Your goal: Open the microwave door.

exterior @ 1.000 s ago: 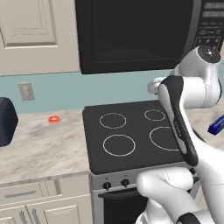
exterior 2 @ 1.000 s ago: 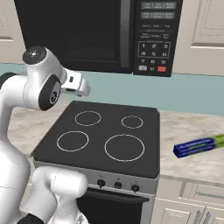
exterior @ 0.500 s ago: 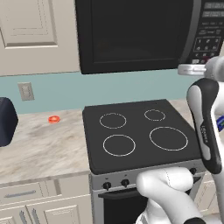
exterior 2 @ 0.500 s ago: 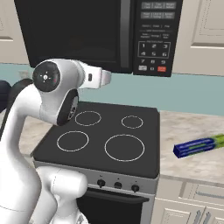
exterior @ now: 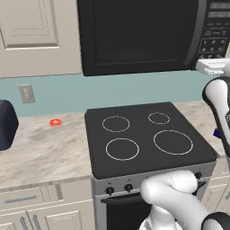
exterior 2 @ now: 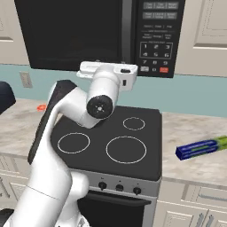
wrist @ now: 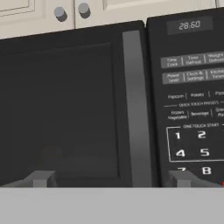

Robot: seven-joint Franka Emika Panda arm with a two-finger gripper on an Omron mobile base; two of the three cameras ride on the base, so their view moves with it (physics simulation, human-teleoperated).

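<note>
The microwave [exterior 2: 102,33] hangs above the stove, a big black box with a grey keypad [wrist: 192,131] and a red button [exterior 2: 164,69]. Its door [wrist: 61,109] is shut, a glossy dark window panel with a long vertical bar handle [wrist: 135,109] along its right side. My gripper [wrist: 113,180] is open and faces the door from a short distance, touching nothing. The handle stands between the two fingertips [wrist: 41,179], nearer the right one. In the right base view my white hand [exterior 2: 108,73] hovers below the door's lower right corner.
A black stovetop [exterior: 143,134] with white rings lies under the arm. A blue box [exterior 2: 201,148] rests on the counter to the right, a small red thing [exterior: 55,122] and a dark object [exterior: 5,130] to the left. Cabinet knobs [wrist: 60,14] sit above the microwave.
The arm has swung up and to the right, carrying the hand from over the stove to just in front of the microwave's lower edge near the handle.
</note>
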